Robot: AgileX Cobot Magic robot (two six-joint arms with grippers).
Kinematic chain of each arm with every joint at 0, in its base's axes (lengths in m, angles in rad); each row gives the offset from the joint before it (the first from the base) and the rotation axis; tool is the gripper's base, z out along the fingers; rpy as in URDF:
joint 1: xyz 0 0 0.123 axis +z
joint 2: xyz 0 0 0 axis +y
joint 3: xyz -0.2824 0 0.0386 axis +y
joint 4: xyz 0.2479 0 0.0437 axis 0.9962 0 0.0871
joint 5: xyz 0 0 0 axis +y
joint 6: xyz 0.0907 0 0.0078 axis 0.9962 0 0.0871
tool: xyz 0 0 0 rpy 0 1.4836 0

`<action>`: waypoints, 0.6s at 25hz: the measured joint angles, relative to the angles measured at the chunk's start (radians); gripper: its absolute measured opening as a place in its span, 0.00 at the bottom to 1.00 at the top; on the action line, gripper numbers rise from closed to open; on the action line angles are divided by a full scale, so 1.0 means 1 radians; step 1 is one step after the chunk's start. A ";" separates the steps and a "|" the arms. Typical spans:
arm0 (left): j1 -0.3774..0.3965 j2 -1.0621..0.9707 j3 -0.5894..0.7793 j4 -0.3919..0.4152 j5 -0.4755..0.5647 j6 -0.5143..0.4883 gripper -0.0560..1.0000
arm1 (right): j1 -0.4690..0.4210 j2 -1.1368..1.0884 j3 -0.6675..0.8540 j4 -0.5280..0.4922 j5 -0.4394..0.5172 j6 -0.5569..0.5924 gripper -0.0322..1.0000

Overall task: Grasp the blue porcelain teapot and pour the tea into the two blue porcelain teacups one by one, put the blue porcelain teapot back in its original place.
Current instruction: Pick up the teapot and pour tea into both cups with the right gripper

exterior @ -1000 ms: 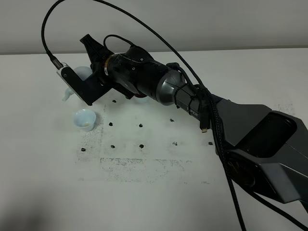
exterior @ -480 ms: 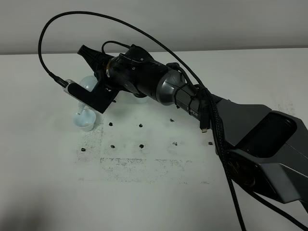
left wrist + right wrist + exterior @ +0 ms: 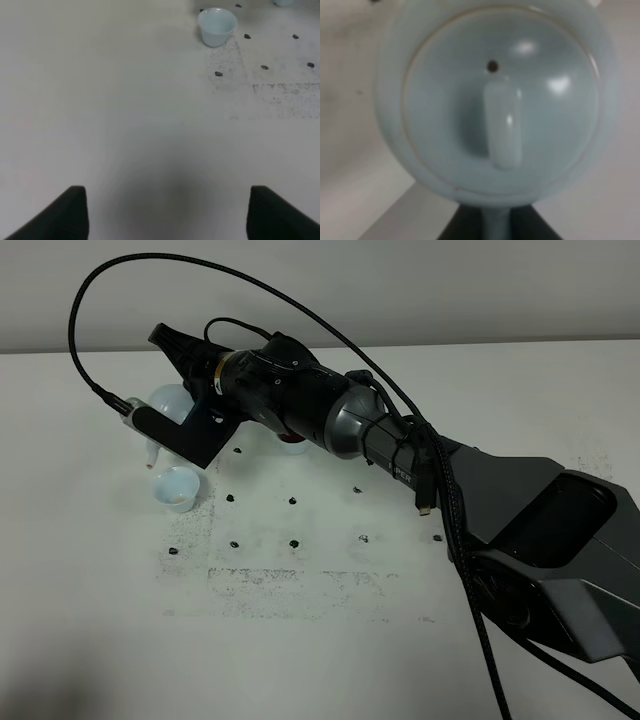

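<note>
Holding the pot: right claw [image 3: 495, 227] clamped on the loop handle of the blue porcelain teapot [image 3: 165, 403], lifted clear of the table [image 3: 90, 590]
Teapot tilt: tipped forward, spout pointing down close by the front teacup [image 3: 176, 488]
Front teacup: upright on the table, something brownish inside
Other teacup [image 3: 292, 446]: mostly hidden behind the right arm [image 3: 400, 450]
Left claw [image 3: 167, 215]: fingers spread apart, well above the table

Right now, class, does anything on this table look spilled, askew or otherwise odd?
The blue porcelain teapot hangs tilted, spout down near a teacup, which fits pouring. The odd part: dark specks and grey speckled smudges mark the table beside that cup. No puddle shows.
</note>
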State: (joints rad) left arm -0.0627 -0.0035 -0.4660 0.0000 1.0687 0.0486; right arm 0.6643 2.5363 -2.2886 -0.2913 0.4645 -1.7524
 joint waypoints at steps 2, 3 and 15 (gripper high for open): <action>0.000 0.000 0.000 0.000 0.000 0.000 0.68 | 0.000 0.000 0.000 0.000 -0.001 0.000 0.11; 0.000 0.000 0.000 0.000 0.000 0.000 0.68 | 0.000 0.000 0.000 0.001 -0.001 0.000 0.11; 0.000 0.000 0.000 0.000 0.000 0.000 0.68 | 0.000 0.000 0.000 0.020 -0.073 -0.047 0.11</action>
State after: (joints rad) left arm -0.0627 -0.0035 -0.4660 0.0000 1.0687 0.0486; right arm 0.6643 2.5363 -2.2886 -0.2717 0.3917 -1.7991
